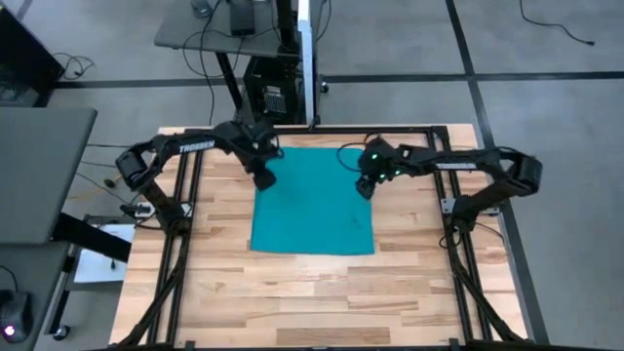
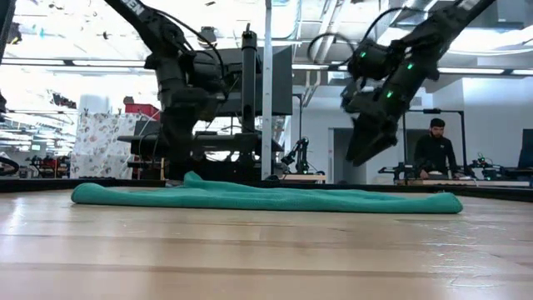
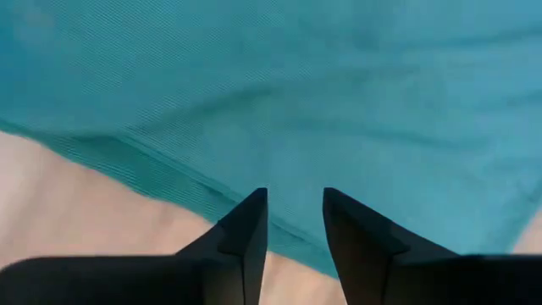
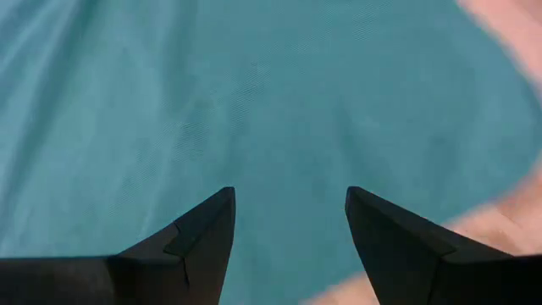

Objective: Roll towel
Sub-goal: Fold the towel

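Note:
The teal towel (image 1: 314, 200) lies spread flat on the wooden table, a little toward the far side; in the low view it is a low flat band (image 2: 266, 198). My left gripper (image 1: 264, 181) is above the towel's left edge, toward its far corner, fingers a little apart over the hem (image 3: 295, 193). My right gripper (image 1: 365, 189) is open over the towel's right edge. It hangs clear above the cloth (image 2: 360, 158) with its fingers wide apart (image 4: 290, 193). My left gripper comes from above, pointing down, with its fingertips (image 3: 254, 207) over the towel's left hem (image 3: 161, 174). The towel lies flat on the table there. I cannot tell whether the fingertips touch the cloth.
Bare wood (image 1: 312, 292) lies between the towel and the table's near edge. Black frame rails (image 1: 185, 244) run along both sides of the table. A person (image 2: 433, 146) stands in the room behind, far from the table.

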Motion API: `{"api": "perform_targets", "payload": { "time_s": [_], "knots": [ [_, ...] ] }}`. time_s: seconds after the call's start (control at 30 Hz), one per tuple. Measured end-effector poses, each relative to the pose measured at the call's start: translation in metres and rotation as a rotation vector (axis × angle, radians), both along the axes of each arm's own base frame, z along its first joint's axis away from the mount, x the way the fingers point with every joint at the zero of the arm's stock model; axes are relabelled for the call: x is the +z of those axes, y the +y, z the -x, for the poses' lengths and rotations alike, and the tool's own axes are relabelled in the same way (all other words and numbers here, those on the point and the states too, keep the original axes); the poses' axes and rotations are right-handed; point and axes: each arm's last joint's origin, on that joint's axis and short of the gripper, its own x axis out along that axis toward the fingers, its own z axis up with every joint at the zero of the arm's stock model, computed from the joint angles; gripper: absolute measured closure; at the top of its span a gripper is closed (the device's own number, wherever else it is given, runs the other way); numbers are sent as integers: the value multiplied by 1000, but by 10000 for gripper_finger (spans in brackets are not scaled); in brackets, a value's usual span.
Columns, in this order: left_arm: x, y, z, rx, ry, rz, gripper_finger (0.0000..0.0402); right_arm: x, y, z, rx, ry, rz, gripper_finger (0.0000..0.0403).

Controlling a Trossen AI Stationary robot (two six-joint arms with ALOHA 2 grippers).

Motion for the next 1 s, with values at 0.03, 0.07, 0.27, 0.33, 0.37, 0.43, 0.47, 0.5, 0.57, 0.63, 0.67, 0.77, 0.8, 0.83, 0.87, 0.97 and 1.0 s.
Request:
{"api": "perform_targets", "payload": {
  "time_s": [0.03, 0.07, 0.27, 0.33, 0.37, 0.43, 0.47, 0.5, 0.57, 0.63, 0.67, 0.77, 0.8, 0.83, 0.87, 0.97, 1.0],
  "knots": [
    [-4, -10, -2, -11, -1, 2, 307, -6, 0, -4, 7, 10, -6, 184],
    [-10, -18, -3, -16, 7, -3, 308, -11, 0, -6, 11, 23, -15, 184],
    [-31, -49, -11, -7, -1, -89, 309, -32, -2, -8, 20, 106, -39, 184],
    [-38, -57, -6, -9, 49, -86, 309, -33, -2, -8, 39, 117, -30, 184],
    [-42, -59, -4, 1, 74, -85, 309, -34, -2, -8, 46, 122, -28, 184],
    [-48, -64, 2, 24, 122, -78, 309, -34, -2, -7, 53, 133, -30, 184],
    [-52, -67, 6, 36, 144, -71, 309, -34, -2, -7, 53, 137, -32, 184],
    [-54, -69, 9, 47, 153, -66, 309, -35, -2, -6, 53, 143, -35, 184],
    [-62, -75, 16, 64, 192, -53, 309, -35, -3, -5, 54, 152, -35, 184],
    [-66, -79, 21, 86, 213, -42, 309, -35, -2, -4, 68, 169, -37, 184],
    [-66, -81, 23, 94, 226, -35, 309, -36, -2, -3, 71, 175, -37, 184],
    [-62, -86, 28, 112, 241, -28, 309, -36, -3, -2, 67, 183, -45, 184],
    [-59, -87, 30, 121, 233, -29, 309, -36, -3, -1, 67, 186, -48, 184],
    [-57, -88, 30, 131, 219, -31, 309, -36, -3, -1, 66, 188, -49, 184],
    [-53, -89, 30, 140, 203, -32, 309, -36, -4, -1, 64, 189, -50, 184],
    [-43, -91, 35, 160, 172, -33, 309, -33, -5, -1, 62, 190, -55, 184],
    [-39, -91, 34, 165, 144, -39, 309, -30, -5, -2, 62, 190, -55, 184]
  ]
}}
